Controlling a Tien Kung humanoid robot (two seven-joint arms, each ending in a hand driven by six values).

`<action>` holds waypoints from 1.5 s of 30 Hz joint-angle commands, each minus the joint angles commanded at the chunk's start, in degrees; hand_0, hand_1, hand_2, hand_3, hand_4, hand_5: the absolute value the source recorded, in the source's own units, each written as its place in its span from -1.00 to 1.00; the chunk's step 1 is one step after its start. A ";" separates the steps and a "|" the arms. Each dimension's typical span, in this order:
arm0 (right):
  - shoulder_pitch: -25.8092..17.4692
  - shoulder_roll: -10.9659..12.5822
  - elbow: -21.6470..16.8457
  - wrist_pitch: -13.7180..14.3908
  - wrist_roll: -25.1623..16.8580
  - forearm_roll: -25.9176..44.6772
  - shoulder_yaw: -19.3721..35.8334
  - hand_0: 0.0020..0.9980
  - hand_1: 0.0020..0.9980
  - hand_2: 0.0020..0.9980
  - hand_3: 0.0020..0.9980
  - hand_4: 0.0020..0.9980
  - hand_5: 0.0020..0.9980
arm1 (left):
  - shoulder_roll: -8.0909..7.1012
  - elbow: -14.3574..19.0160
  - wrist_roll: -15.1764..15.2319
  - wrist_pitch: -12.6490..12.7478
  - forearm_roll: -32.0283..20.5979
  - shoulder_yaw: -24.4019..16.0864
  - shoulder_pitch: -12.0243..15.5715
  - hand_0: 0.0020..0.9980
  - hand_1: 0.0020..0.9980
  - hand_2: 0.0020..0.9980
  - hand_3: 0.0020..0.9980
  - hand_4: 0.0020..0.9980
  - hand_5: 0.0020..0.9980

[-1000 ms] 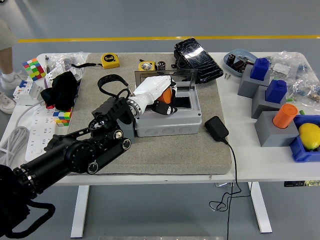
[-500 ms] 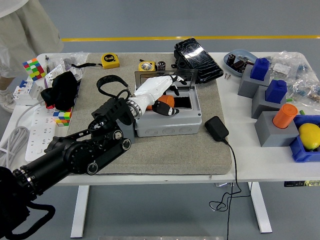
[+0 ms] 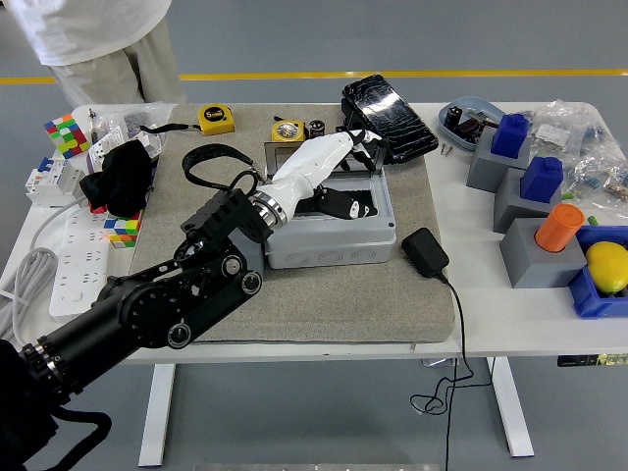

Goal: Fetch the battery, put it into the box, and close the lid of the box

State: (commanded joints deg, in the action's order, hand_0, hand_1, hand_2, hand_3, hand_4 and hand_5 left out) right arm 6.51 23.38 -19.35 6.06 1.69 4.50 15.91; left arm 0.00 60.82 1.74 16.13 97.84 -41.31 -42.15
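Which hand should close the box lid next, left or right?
Left, most likely. The left hand is already over the open grey box, with its fingers reaching up by the raised lid at the box's far edge. No right arm shows in the head view.

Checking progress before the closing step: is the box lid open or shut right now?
Open. The lid stands up behind the grey box, whose interior shows; the left hand reaches toward its top edge.
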 joint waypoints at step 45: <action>0.46 0.33 -0.14 0.01 0.05 -0.21 -0.57 0.13 0.19 0.14 0.09 0.83 -0.05 | -4.25 9.13 -11.15 -7.57 0.82 1.24 5.60 0.37 0.48 0.45 0.51 1.00 -0.45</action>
State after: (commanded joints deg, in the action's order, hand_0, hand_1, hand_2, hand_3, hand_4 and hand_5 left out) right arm 6.98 23.70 -19.48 6.07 1.74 4.29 15.35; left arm -4.25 69.95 -9.41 8.56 98.66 -40.07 -36.56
